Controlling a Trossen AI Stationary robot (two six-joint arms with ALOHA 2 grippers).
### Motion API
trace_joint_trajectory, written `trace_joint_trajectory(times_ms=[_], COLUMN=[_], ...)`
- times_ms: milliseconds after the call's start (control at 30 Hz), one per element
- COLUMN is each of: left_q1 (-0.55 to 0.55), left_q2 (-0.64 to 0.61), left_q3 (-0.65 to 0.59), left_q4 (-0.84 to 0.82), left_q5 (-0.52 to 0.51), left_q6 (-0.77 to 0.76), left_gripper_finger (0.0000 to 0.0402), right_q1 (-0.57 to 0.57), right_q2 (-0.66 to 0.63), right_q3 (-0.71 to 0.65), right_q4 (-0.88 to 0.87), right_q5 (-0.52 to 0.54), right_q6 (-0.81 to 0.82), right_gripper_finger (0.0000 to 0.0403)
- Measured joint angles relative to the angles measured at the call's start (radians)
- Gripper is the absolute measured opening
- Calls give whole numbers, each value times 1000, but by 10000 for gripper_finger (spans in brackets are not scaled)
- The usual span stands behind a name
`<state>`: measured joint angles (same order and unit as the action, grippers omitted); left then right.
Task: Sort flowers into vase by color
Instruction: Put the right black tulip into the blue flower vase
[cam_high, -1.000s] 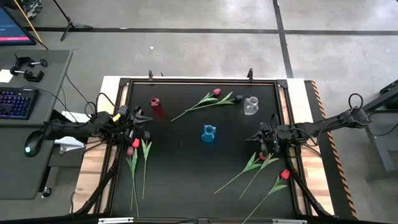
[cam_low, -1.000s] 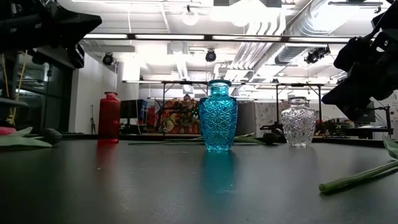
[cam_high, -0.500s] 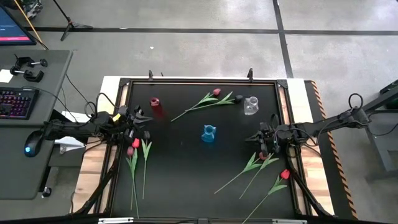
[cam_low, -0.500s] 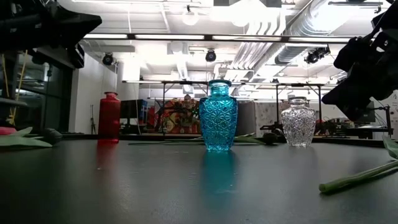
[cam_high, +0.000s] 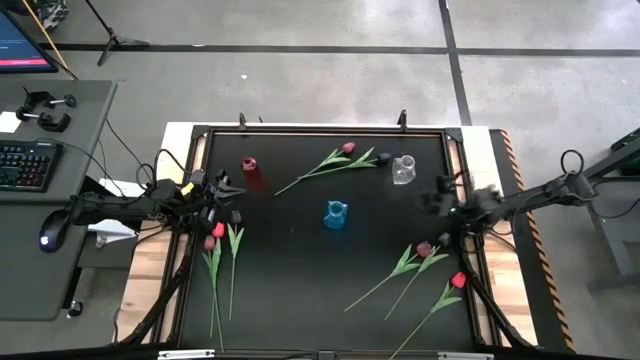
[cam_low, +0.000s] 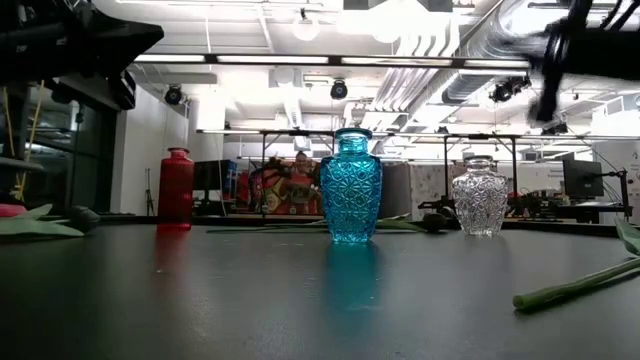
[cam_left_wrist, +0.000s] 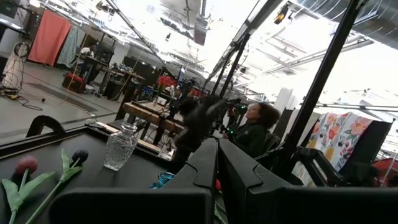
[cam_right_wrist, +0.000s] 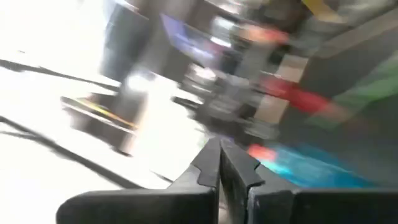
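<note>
Flowers: tulips lie flat on the black table (cam_high: 300, 270) in three groups; two (cam_high: 345, 157) at the far edge, a cluster (cam_high: 222, 245) at the left side, three (cam_high: 425, 265) at the near right.
Vases: red vase (cam_high: 250, 172), blue vase (cam_high: 335, 214) and clear glass vase (cam_high: 403, 169) stand upright, well apart, none holding a flower.
Left hand (cam_high: 232, 190): clenched, empty, just beside the left cluster.
Right hand (cam_high: 432, 200): clenched, empty, near the clear glass vase, blurred.
</note>
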<state>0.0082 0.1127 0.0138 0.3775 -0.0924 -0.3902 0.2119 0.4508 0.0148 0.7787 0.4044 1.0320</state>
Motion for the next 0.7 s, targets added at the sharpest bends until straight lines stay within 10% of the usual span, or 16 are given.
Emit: trace_joint_trajectory(times_ms=[133, 267, 467, 700], left_q1=[0, 0, 0, 0], left_q2=[0, 0, 0, 0], left_q3=[0, 0, 0, 0], left_q4=[0, 0, 0, 0], left_q5=[0, 0, 0, 0], left_q6=[0, 0, 0, 0], left_gripper_finger=[3, 3, 3, 3], right_q1=[42, 182, 412, 562], right_q2=[97, 231, 489, 651], right_q3=[123, 374, 665, 668], right_q4=[34, -584, -1473, -1564], right_q5=[-351, -522, -523, -335], right_q6=[56, 132, 335, 1084], right_gripper_finger=[0, 4, 54, 143])
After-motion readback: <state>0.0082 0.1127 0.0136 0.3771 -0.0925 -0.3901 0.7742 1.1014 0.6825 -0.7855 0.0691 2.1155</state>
